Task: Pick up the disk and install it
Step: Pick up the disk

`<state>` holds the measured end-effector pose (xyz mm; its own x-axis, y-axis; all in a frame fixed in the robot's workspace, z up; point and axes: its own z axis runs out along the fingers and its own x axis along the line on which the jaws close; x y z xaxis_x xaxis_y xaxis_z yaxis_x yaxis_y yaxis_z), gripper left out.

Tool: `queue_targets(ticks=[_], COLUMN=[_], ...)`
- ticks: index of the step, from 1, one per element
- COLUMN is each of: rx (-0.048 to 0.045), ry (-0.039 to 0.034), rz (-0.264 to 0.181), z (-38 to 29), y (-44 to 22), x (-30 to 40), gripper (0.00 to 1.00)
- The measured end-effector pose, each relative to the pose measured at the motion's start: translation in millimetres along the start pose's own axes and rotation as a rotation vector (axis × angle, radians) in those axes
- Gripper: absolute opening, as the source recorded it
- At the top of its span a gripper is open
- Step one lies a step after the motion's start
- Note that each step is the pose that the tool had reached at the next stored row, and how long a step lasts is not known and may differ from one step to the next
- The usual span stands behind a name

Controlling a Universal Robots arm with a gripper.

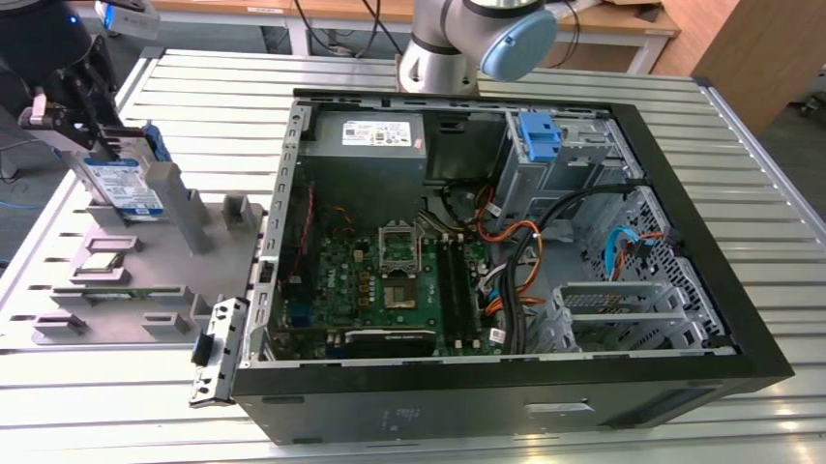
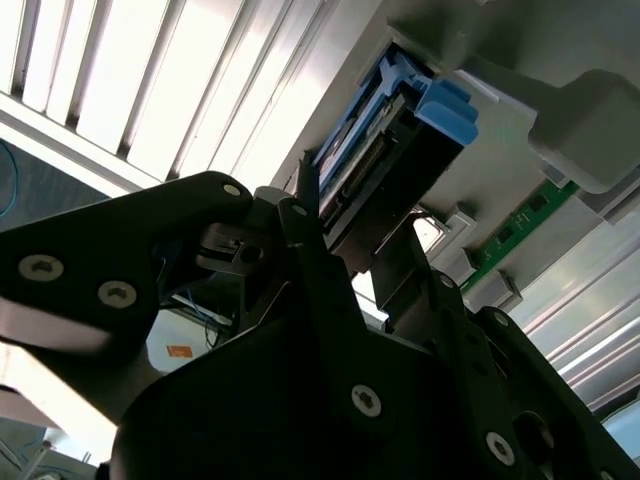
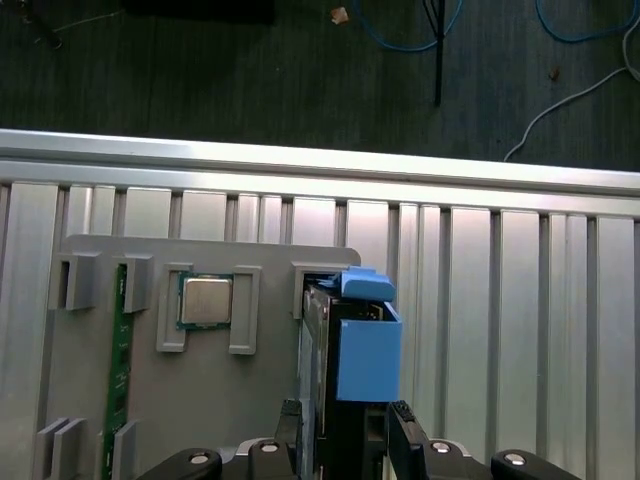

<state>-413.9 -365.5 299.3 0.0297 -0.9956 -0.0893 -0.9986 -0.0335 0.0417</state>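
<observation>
Above slatted metal table, pincer grips disk.

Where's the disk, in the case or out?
Out. The disk stands on edge at the grey fixture plate, beside the open computer case on the exterior view's left, with the gripper at its top.

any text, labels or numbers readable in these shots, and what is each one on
No text can be read. Print shows in these places:
White-and-blue label on the disk, exterior view: too small to read.
White label on the power supply, exterior view: too small to read.
Orange sticker, second wrist view: blurred.
Lid of the processor chip, first wrist view: no legible marking.
</observation>
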Motion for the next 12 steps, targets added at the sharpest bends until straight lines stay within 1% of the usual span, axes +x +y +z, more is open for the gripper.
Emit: queue_targets(ticks=[1, 12], rx=[-0.0028, -0.0032], ry=[0.0000, 0.0001], rz=[0.000, 0.000], z=[0.0, 0.0], y=[0.0, 0.1], x=[0.0, 0.0], gripper=[0.47, 0.47])
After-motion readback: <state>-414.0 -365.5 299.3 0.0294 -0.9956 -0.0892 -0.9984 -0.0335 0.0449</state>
